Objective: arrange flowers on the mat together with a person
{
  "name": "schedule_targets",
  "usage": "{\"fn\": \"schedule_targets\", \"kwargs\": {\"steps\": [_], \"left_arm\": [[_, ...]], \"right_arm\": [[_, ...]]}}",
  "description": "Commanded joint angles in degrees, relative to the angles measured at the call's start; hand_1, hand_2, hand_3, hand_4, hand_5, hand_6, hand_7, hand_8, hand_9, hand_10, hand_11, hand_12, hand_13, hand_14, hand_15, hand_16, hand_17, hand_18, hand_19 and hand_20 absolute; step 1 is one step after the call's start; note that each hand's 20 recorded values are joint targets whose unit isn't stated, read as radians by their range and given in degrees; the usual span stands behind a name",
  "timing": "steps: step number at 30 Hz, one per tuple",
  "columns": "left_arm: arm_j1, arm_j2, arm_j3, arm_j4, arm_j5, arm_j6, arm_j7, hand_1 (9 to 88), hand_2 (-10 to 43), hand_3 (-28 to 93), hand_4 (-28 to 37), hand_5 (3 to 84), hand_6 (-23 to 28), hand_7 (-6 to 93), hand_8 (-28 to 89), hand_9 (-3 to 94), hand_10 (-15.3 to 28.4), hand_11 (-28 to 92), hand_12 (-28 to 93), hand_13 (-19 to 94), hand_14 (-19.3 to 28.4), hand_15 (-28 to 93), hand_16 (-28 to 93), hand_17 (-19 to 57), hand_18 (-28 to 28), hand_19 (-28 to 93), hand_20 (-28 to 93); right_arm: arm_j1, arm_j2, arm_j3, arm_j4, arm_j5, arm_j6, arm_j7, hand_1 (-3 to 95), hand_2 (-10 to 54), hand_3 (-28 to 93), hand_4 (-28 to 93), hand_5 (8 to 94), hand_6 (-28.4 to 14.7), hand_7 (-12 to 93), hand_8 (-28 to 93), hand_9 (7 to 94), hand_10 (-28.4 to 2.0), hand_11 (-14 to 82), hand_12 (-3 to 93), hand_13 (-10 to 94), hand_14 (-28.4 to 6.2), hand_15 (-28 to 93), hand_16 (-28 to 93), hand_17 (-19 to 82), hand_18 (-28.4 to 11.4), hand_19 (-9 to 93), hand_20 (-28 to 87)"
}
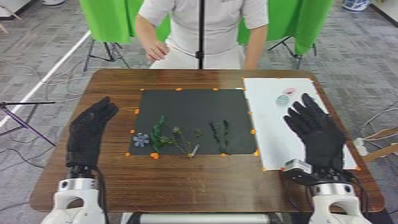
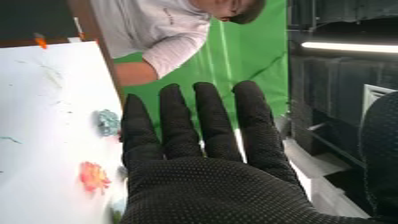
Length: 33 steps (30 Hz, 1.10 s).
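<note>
Two hands out, nothing gripped: the right hand (image 1: 317,131) spread flat, palm above the white sheet (image 1: 266,112), teal flower (image 1: 282,100) and pink flower (image 1: 290,91) just beyond its fingertips; the left hand (image 1: 86,134) half-curled, left of the dark mat (image 1: 178,107). Blue flower (image 1: 140,140), green frond (image 1: 158,135), small sprigs (image 1: 177,130) and dark twigs (image 1: 226,137) already on it, so well along; those two blooms look left to place
</note>
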Motion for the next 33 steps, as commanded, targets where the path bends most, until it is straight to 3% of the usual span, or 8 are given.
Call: {"fn": "schedule_targets", "kwargs": {"steps": [1, 6, 8, 13, 21, 33], "left_arm": [[-0.1, -0.18, -0.02, -1.16, 0.46, -1.51, -0.05, 28.9, -8.1, 66, -18.6, 47.5, 3.3, 14.6, -7, 44.8, 12.6, 14, 15, 36, 15.0, 11, 3, 6.7, 9.7, 2, 17], [0.06, -0.39, 0.07, -0.88, 0.13, -1.8, -0.92, 28.9, -8.2, 66, -18.2, 47.3, 3.3, 14.6, -7, 44.8, 12.6, 14, 15, 36, 15.0, 11, 2, 6.6, 9.5, 2, 17], [0.26, -0.51, 0.02, -0.88, 0.3, -1.71, -0.83, 29.1, -8.1, 65, -18.1, 47.3, 3.3, 14.6, -7, 44.8, 12.5, 14, 15, 36, 14.9, 11, 2, 6.6, 9.5, 2, 17], [0.27, -0.32, -0.07, -0.77, -0.79, -1.47, -0.55, 29.5, -8.2, 65, -17.8, 47.5, 3.4, 14.6, -7, 44.8, 12.4, 14, 15, 37, 14.7, 11, 2, 6.5, 9.5, 2, 17], [-0.25, -0.06, 0.18, -0.35, -0.6, -2.2, -0.74, 29.5, -8.2, 65, -17.7, 47.5, 3.4, 14.8, -7, 44.8, 12.4, 14, 15, 37, 14.7, 11, 2, 6.5, 9.5, 2, 17], [0.25, -0.23, -0.55, -0.65, -1.3, -1.23, -0.37, 29.3, -8.0, 65, -17.7, 47.5, 3.4, 14.8, -7, 44.9, 12.3, 14, 15, 37, 14.8, 11, 2, 6.4, 9.4, 2, 17]], "right_arm": [[0.77, 0.24, -1.5, 0.26, -0.07, -1.36, 1.42, 3.1, 6.6, 76, -20, 36.2, -4.7, 7, -9, 36.1, -13.7, 3.0, 7.8, 27, -11.3, 8, 9, 14, -13.7, 3, 23], [-0.15, -0.23, -2.4, 0.06, 0.65, -0.39, 2.2, 3.4, 6.9, 75, -20, 37.2, -5.1, 6, -9, 33.6, -12.5, 2.2, 7.6, 27, -10.9, 8, 9, 14, -13.4, 3, 23], [-0.48, 0.03, -2.68, -0.09, 1.48, 0.78, 2.3, 3.3, 7.3, 75, -20, 37.3, -5.1, 6, -9, 33.4, -12.5, 2.2, 7.6, 27, -11.0, 8, 9, 14, -13.4, 3, 23], [-0.51, 0.91, -3.48, 0.03, 2.98, 1.06, 2.69, 2.5, 8.6, 74, -21, 37.7, -4.8, 7, -9, 33.3, -12.7, 2.2, 7.6, 27, -11.5, 9, 9, 14, -13.6, 3, 23], [0.55, 0.91, -3.72, 0.31, 3.04, 0.87, 2.53, 2.9, 9.0, 74, -20, 38.4, -4.7, 7, -9, 32.9, -13.0, 2.2, 8.0, 28, -12.3, 10, 10, 14, -13.8, 4, 24], [-0.11, 1.34, -4.19, 0.22, 3.8, 2.3, 1.03, 2.9, 9.1, 75, -20, 39.3, -4.7, 7, -9, 33.7, -13.3, 2.3, 8.3, 29, -12.7, 10, 11, 14, -13.9, 5, 24]]}}
